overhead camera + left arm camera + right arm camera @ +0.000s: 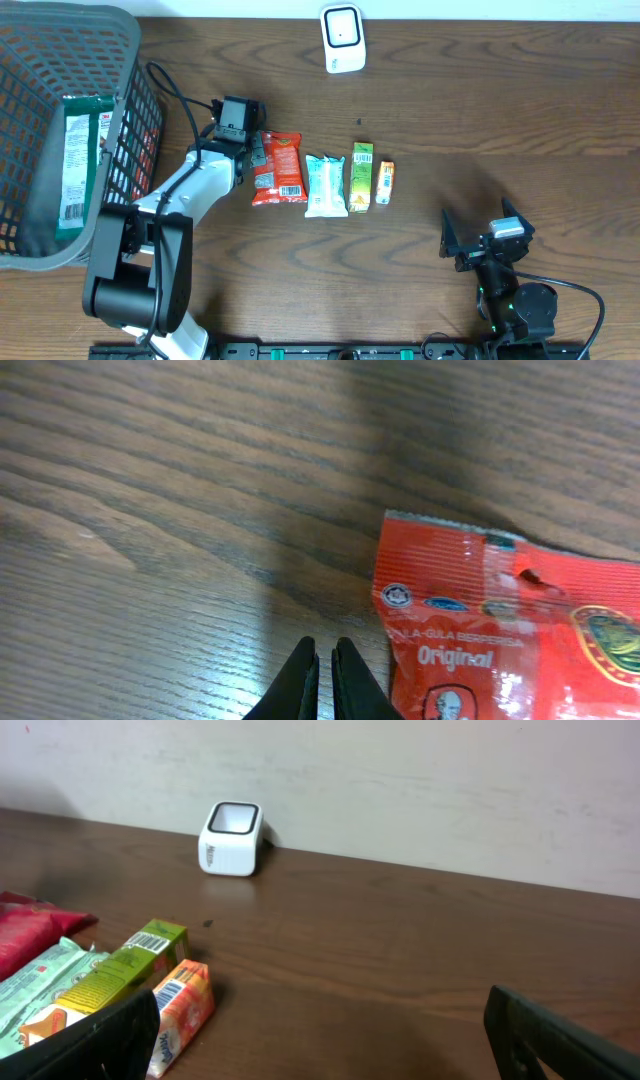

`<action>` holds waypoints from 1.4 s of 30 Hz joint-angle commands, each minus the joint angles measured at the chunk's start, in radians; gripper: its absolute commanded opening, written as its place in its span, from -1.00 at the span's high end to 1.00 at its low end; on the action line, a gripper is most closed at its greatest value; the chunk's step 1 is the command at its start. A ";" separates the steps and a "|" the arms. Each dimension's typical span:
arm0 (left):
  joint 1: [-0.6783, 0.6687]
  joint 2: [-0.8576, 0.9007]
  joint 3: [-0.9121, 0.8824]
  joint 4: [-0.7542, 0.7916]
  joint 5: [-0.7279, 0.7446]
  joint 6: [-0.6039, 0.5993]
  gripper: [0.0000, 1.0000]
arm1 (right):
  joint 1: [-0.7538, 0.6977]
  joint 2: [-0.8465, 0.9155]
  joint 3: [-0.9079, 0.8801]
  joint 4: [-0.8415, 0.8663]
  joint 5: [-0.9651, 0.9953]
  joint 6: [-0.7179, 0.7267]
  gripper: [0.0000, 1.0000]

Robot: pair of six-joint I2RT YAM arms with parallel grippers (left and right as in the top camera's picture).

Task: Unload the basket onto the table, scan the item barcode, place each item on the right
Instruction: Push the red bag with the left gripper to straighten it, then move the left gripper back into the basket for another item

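Observation:
Four items lie in a row mid-table: a red snack packet (277, 168), a pale blue packet (325, 186), a green box (361, 177) and a small orange box (385, 183). The white barcode scanner (342, 38) stands at the far edge. My left gripper (256, 158) is shut and holds nothing, low over the wood just left of the red packet (500, 630); its fingertips (308, 660) are nearly touching each other. My right gripper (478, 243) stands open near the front right, facing the orange box (180, 1005) and the scanner (232, 824).
A grey mesh basket (128, 60) fills the far left corner and holds a green packet (75, 165). The left arm's cable loops beside the basket. A pale wall runs behind the scanner.

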State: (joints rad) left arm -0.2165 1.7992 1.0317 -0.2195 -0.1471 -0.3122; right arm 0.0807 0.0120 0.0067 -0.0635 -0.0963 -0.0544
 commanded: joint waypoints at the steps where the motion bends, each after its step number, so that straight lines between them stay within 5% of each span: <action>1: 0.002 0.025 0.005 0.001 0.095 0.032 0.82 | -0.004 -0.005 -0.001 -0.004 0.005 0.013 -0.99; 20: 0.002 0.040 0.005 -0.002 0.367 0.019 0.83 | -0.004 -0.005 -0.001 -0.004 0.005 0.013 -0.99; 30: 0.023 -0.169 0.164 -0.158 0.351 0.020 0.66 | -0.004 -0.005 -0.001 -0.004 0.005 0.013 -0.98; 37: 0.131 -0.234 0.653 -0.623 0.187 0.056 -0.09 | -0.004 -0.005 -0.001 -0.004 0.005 0.013 -0.99; 42: 0.297 -0.233 0.913 -0.789 0.085 0.069 -0.29 | -0.004 -0.005 -0.001 -0.004 0.005 0.013 -0.99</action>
State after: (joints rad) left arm -0.0177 1.5711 1.8343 -0.9527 0.0490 -0.2634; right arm 0.0807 0.0120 0.0067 -0.0643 -0.0967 -0.0544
